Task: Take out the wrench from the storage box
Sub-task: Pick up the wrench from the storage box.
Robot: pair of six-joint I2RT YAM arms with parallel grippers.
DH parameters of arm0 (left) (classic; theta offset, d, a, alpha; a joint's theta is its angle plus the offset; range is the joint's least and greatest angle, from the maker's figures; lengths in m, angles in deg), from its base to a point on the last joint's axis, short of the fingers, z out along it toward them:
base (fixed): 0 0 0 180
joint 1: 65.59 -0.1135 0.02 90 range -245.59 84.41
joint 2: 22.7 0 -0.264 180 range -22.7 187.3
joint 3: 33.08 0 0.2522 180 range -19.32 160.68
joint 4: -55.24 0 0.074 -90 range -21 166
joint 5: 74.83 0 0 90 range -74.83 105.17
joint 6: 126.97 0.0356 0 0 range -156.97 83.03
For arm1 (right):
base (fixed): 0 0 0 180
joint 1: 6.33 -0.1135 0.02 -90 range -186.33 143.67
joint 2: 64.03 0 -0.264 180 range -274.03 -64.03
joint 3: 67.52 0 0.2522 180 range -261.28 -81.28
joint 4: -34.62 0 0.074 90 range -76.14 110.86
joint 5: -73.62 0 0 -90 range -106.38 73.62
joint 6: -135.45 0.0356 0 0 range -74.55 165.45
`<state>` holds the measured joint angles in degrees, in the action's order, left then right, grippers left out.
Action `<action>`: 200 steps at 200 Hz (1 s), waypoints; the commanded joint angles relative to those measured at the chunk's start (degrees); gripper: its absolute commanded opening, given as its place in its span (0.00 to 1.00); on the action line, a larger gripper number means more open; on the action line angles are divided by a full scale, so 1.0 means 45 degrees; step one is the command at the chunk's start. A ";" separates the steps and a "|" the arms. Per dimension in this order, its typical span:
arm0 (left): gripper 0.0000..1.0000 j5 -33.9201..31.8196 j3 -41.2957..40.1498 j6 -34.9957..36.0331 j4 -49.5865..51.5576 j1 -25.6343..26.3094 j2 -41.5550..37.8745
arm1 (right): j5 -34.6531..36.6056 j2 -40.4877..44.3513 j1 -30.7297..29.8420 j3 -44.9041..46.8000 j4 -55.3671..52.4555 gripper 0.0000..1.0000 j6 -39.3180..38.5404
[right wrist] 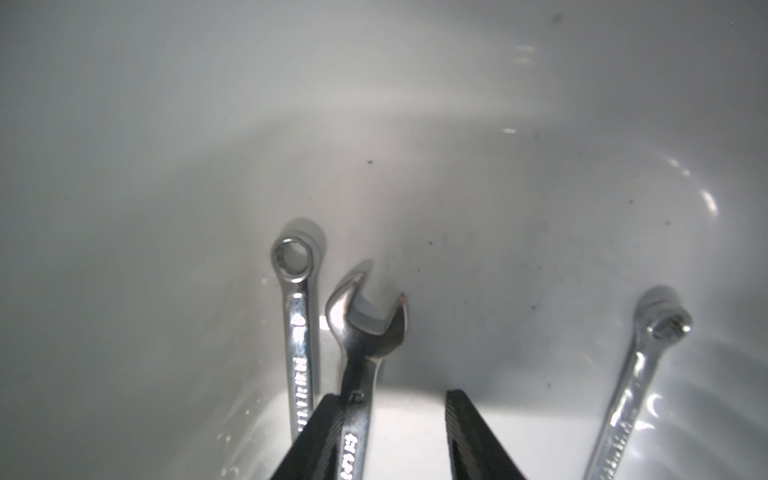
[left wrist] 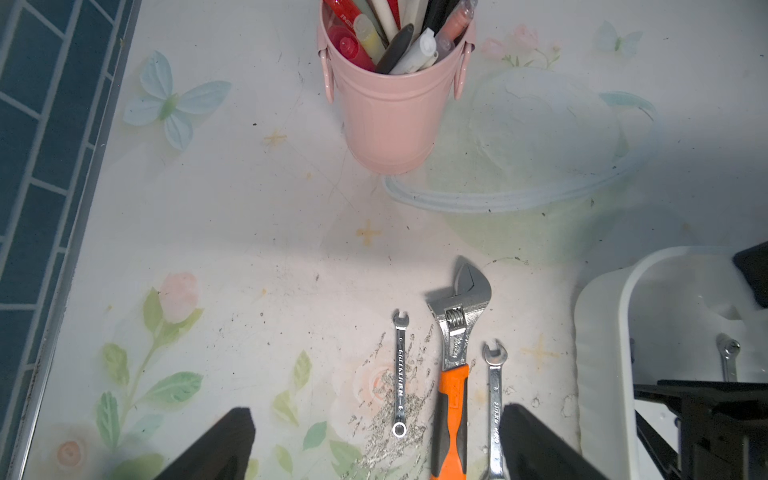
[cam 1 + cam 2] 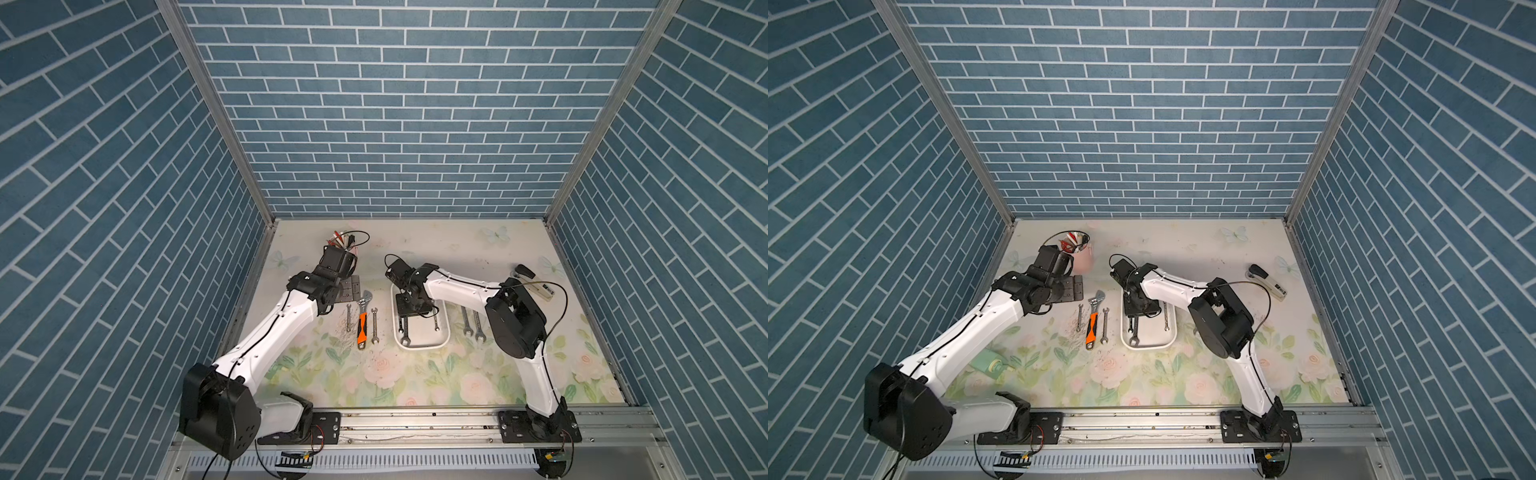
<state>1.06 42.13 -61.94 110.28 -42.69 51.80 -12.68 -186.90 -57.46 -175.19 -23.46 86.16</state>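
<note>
The white storage box (image 3: 419,347) (image 3: 1148,345) (image 2: 602,332) lies mid-table. My right gripper (image 3: 409,318) (image 3: 1136,318) (image 1: 392,399) reaches down into it. Its jaws stand apart around the shaft of an open-ended wrench (image 1: 365,328) (image 3: 405,332). The shaft rests against one finger (image 1: 328,428), and a gap is left to the other finger. A ring-ended wrench (image 1: 297,316) lies beside it and a third wrench (image 1: 640,365) (image 3: 436,322) lies by the opposite wall. My left gripper (image 2: 374,411) (image 3: 349,291) hovers open and empty over the table, left of the box.
An orange-handled adjustable wrench (image 3: 362,324) (image 2: 453,374) lies left of the box between two small wrenches (image 3: 348,318) (image 3: 374,326). Two more wrenches (image 3: 471,324) lie right of the box. A pink cup of pens (image 2: 390,104) (image 3: 1077,253) stands back left, a stapler (image 3: 536,282) back right.
</note>
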 commanded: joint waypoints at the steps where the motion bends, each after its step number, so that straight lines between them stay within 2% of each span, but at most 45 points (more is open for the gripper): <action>1: 0.97 -0.0129 -0.0121 0.0049 0.0027 -0.0039 0.0105 | 0.0617 0.0399 0.0248 0.0292 -0.0800 0.43 0.0058; 83: 0.97 -0.0087 -0.0204 0.0009 -0.0011 -0.0040 0.0150 | -0.0264 0.0839 -0.0101 0.0407 -0.0272 0.45 0.0477; 141: 0.97 -0.0047 -0.0355 0.0021 -0.0130 -0.0040 0.0341 | -0.0470 0.0328 -0.0384 0.0566 -0.0228 0.46 0.0605; 162: 0.97 -0.0125 -0.0326 0.0041 -0.0110 -0.0040 0.0404 | -0.0361 0.0167 -0.0462 0.0517 -0.0398 0.41 0.0565; 200: 0.97 -0.0186 -0.0226 0.0062 -0.0071 -0.0030 0.0420 | -0.0349 0.0231 -0.0451 0.0719 -0.0396 0.25 0.0064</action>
<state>1.19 41.10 -61.94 110.06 -42.69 53.33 -14.64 -185.35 -59.19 -173.04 -23.96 87.54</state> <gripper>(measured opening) 0.971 0.284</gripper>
